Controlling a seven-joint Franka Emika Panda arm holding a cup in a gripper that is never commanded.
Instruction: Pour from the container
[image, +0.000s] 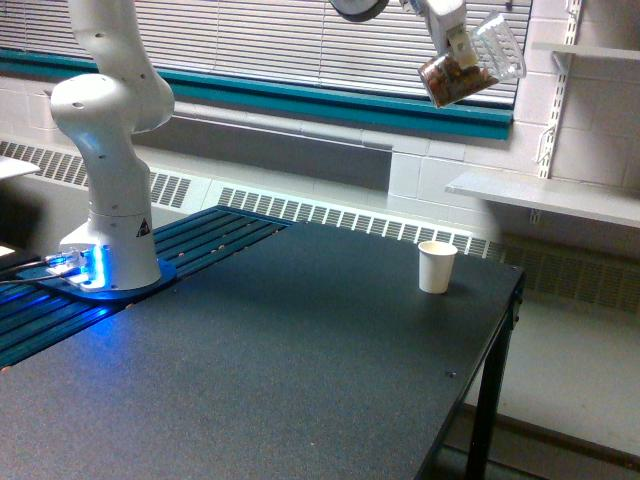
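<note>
Brown nut-like bits (448, 80) sat heaped at the bottom end of the clear plastic cup (472, 62), which was tipped well over, mouth toward the exterior view's right. A white paper cup (436, 266) stood upright near the black table's far edge (523, 278), well below, with bare tabletop all around. High by the blinds (260, 40), the gripper (458, 42) clamped the clear cup's side; the arm's base (110, 240) stood far left.

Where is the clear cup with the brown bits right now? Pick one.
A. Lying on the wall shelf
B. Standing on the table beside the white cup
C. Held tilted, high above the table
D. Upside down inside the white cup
C: the claw holds the clear cup tilted, far above the white cup.
</note>
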